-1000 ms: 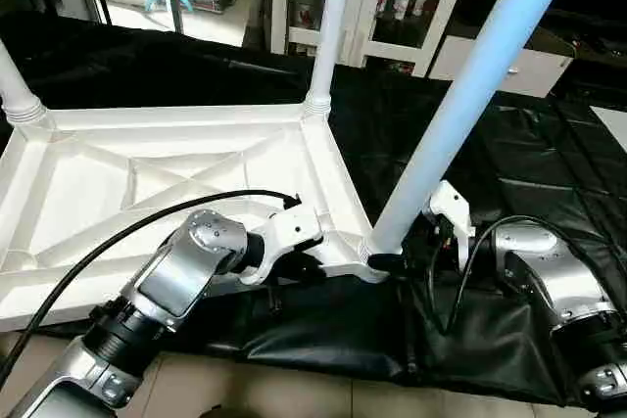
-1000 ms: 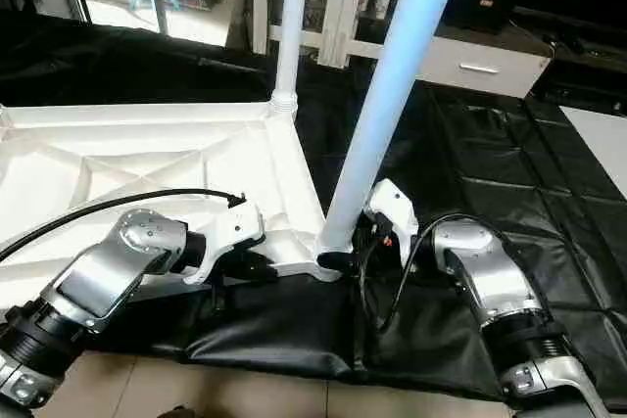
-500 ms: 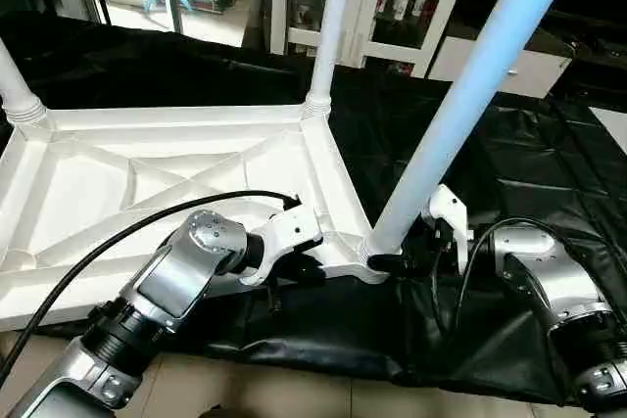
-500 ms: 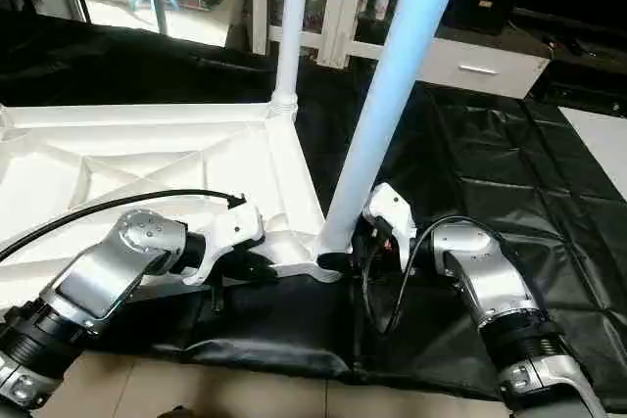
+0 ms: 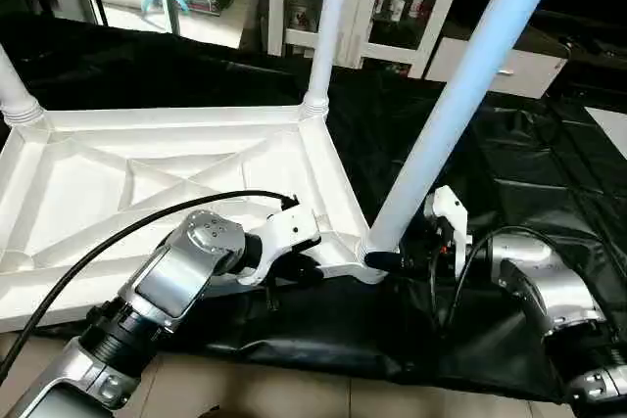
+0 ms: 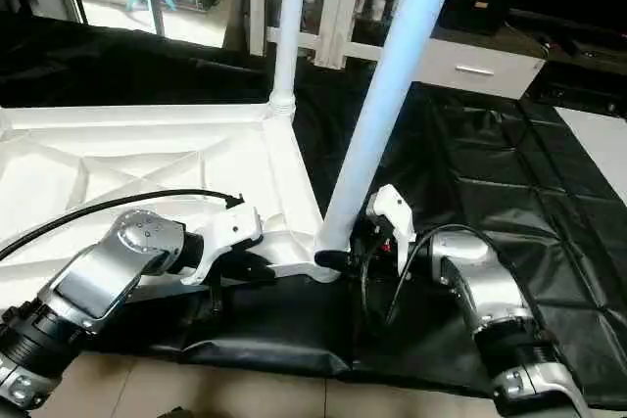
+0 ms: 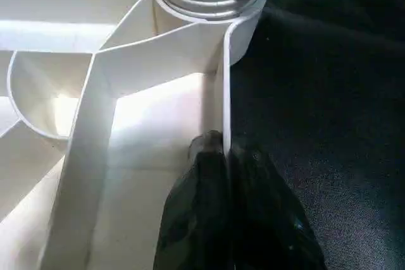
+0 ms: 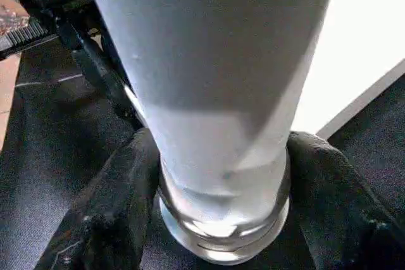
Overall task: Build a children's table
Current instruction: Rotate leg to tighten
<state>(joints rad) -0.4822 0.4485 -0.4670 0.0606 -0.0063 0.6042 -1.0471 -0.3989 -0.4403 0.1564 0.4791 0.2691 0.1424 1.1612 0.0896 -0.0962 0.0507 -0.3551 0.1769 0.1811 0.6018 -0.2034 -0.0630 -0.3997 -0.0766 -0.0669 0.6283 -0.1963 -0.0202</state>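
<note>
One table top [image 5: 147, 193] lies inverted, its X-ribbed underside facing up, on a black mat [image 5: 509, 173] over a pale floor [image 5: 294, 394].

Three legs are counted standing in the corner sockets. The first leg [image 5: 460, 110] rises from the near right socket at about 5 o'clock of the top and leans toward 1 o'clock. The second leg [image 5: 326, 26] stands upright in the far right socket at about 1 o'clock. The third leg [image 5: 15, 85] stands in the far left socket at about 11 o'clock, cut off by the frame edge. The state of the fourth corner cannot be told.

Two grippers are counted. The left gripper [image 7: 224, 156] is clenched on the rim wall of the top, one finger inside and one outside, just beside the near right socket. A black cable [image 5: 127, 232] runs along that arm over the top.

The right gripper [image 8: 218, 207] is clasped around the ribbed base of the first leg, with its fingers [image 8: 114, 213] pressed against either side just above the socket.

One white cabinet [image 5: 392, 7] with glass doors stands beyond the mat at 12 o'clock; small items sit on its shelves, too small to identify.
</note>
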